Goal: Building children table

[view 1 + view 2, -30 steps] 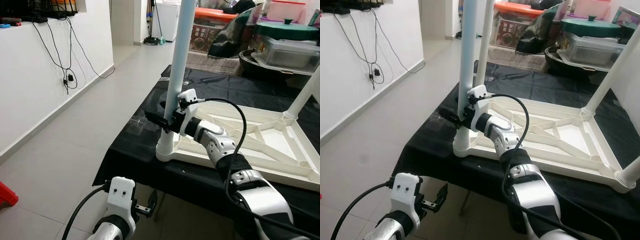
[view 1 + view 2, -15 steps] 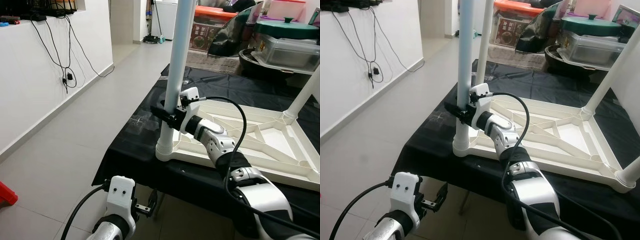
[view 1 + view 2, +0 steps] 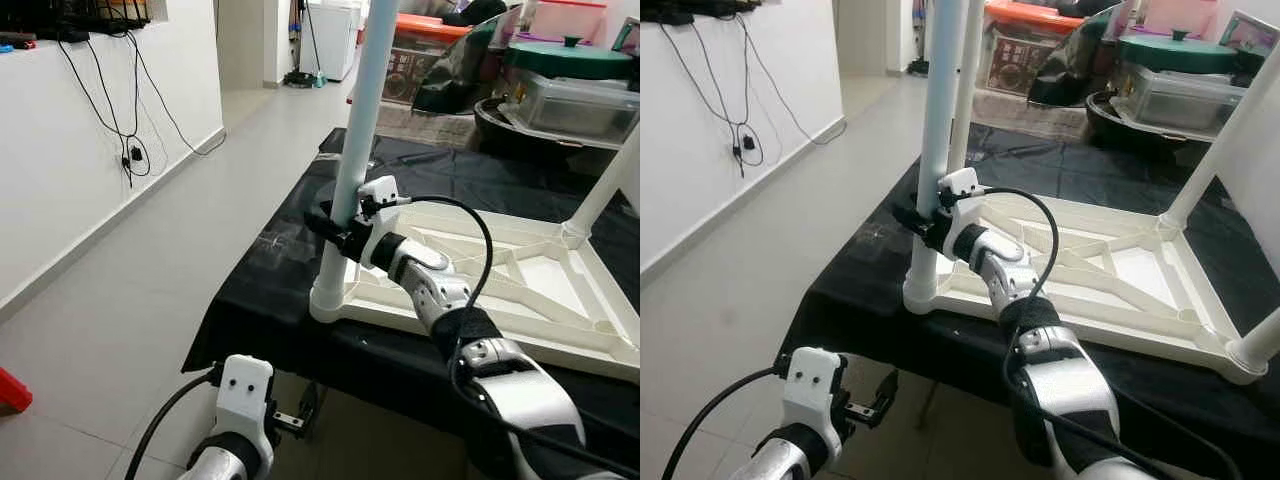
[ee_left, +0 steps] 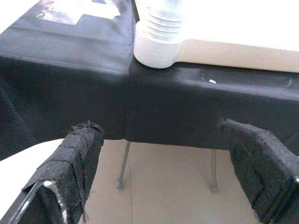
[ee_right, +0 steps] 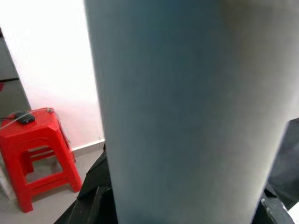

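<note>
The white tabletop (image 3: 520, 290) lies upside down on the black-covered bench (image 3: 270, 280), and a pale leg (image 3: 352, 150) stands upright in its near-left corner socket (image 3: 328, 300). The right hand (image 3: 335, 228) is clamped around that leg just above the socket, fingers on either side. Down low on the near left, in front of the bench edge, the left hand (image 4: 163, 172) hangs with its fingers (image 4: 74, 158) spread apart, holding nothing. Another leg (image 3: 605, 185) rises at the far right corner.
</note>
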{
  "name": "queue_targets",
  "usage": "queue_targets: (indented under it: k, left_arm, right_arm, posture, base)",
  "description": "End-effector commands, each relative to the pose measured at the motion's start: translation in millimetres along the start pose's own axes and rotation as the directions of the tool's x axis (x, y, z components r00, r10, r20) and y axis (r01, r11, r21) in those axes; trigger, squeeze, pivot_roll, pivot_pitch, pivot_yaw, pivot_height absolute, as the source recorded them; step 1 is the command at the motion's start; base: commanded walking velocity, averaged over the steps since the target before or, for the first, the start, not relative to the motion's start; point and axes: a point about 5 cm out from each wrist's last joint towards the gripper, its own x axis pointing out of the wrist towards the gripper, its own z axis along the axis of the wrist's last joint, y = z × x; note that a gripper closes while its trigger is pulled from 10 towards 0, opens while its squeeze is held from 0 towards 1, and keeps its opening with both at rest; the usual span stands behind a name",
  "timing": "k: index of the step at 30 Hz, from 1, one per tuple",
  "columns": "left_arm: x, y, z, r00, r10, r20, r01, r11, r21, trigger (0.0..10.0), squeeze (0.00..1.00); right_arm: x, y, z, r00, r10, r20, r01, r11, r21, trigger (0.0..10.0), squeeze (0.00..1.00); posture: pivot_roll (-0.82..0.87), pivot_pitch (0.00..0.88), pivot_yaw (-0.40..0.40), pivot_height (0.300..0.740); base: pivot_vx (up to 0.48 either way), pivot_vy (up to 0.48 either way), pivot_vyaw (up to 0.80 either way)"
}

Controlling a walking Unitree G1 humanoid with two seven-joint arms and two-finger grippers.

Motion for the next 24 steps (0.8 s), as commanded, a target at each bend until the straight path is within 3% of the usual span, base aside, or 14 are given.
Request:
queue_targets:
  k: [1,3,4,5,7,9,10,11,13,14,15,16,18,24]
  left_arm:
    - [-0.5,0.6,-1,1.0,0.0,-0.011,0.0,1.0,0.008,10.0,0.0]
    - [1.4,4.0,0,1.0,0.006,-0.008,-0.006,1.0,0.01,10.0,0.0]
    - [1.4,4.0,0,1.0,0.006,-0.008,-0.006,1.0,0.01,10.0,0.0]
    - [2.4,5.1,0,1.0,0.007,-0.007,-0.007,1.0,0.012,10.0,0.0]
    - [2.4,5.1,0,1.0,0.007,-0.007,-0.007,1.0,0.012,10.0,0.0]
    - [3.5,5.7,0,1.0,0.007,-0.006,-0.007,1.0,0.015,10.0,0.0]
    - [5.4,6.1,0,1.0,0.005,-0.005,-0.005,1.0,0.021,10.0,0.0]
    - [5.4,6.1,0,1.0,0.005,-0.005,-0.005,1.0,0.021,10.0,0.0]
    - [8.2,6.5,0,1.0,0.002,-0.002,-0.002,0.999,0.033,10.0,0.0]
    - [8.2,6.5,0,1.0,0.002,-0.002,-0.002,0.999,0.033,10.0,0.0]
    - [9.0,6.9,0,1.0,0.003,-0.001,-0.003,0.999,0.037,10.0,0.0]
    - [9.0,6.9,0,1.0,0.003,-0.001,-0.003,0.999,0.037,10.0,0.0]
    - [9.9,7.0,1,1.0,0.003,0.001,-0.003,0.999,0.042,10.0,0.0]
    - [10.6,6.8,0,1.0,0.001,0.001,-0.001,0.999,0.045,10.0,0.0]
  right_arm:
    - [-5.7,-1.2,-14,0.998,-0.051,-0.034,0.051,0.999,0.008,0.0,0.0]
    - [-15.8,-12.4,-26,0.945,-0.319,-0.077,0.316,0.947,-0.052,0.0,0.0]
    - [-15.8,-12.4,-26,0.945,-0.319,-0.077,0.316,0.947,-0.052,0.0,0.0]
    - [-21.3,-19.3,-30,0.881,-0.465,-0.09,0.458,0.885,-0.083,0.0,0.0]
    - [-21.3,-19.3,-30,0.881,-0.465,-0.09,0.458,0.885,-0.083,0.0,0.0]
    - [-25.8,-24.3,-33,0.817,-0.568,-0.098,0.56,0.823,-0.097,0.0,0.0]
    - [-30.4,-28.3,-33,0.717,-0.69,-0.1,0.683,0.724,-0.103,0.0,0.0]
    - [-30.4,-28.3,-33,0.717,-0.69,-0.1,0.683,0.724,-0.103,0.0,0.0]
    - [-39.4,-30.8,-32,0.482,-0.869,-0.109,0.869,0.49,-0.07,0.0,0.0]
    - [-39.4,-30.8,-32,0.482,-0.869,-0.109,0.869,0.49,-0.07,0.0,0.0]
    - [-41.9,-27.5,-31,0.371,-0.92,-0.122,0.924,0.379,-0.043,0.0,0.0]
    - [-41.9,-27.5,-31,0.371,-0.92,-0.122,0.924,0.379,-0.043,0.0,0.0]
    - [-39.0,-15.5,-33,0.249,-0.951,-0.182,0.968,0.25,0.013,0.0,0.0]
    - [-31.4,0.8,-37,0.221,-0.947,-0.235,0.975,0.214,0.057,0.0,0.0]
  posture:
    - [0.06,0.012,-0.101,0.74]
    - [0.05,0.007,-0.094,0.74]
    - [0.05,0.007,-0.094,0.74]
    - [0.05,0.003,-0.09,0.74]
    - [0.05,0.003,-0.09,0.74]
    - [0.05,0.0,-0.09,0.74]
    - [0.06,0.0,-0.089,0.74]
    - [0.06,0.0,-0.089,0.74]
    - [0.06,0.0,-0.091,0.74]
    - [0.06,0.0,-0.091,0.74]
    - [0.06,0.0,-0.092,0.74]
    - [0.06,0.0,-0.092,0.74]
    - [0.07,0.0,-0.088,0.74]
    - [0.06,0.0,-0.09,0.74]
  base:
    - [0.0,0.0,0.0]
    - [0.0,0.0,0.0]
    - [0.0,0.0,0.0]
    - [0.0,0.0,0.0]
    - [0.0,0.0,0.0]
    - [0.0,0.0,0.0]
    - [0.0,0.0,0.0]
    - [0.0,0.0,0.0]
    - [0.0,0.0,0.0]
    - [0.0,0.0,0.0]
    - [0.0,0.0,0.0]
    - [0.0,0.0,0.0]
    - [0.0,0.0,0.0]
    - [0.0,0.0,0.0]
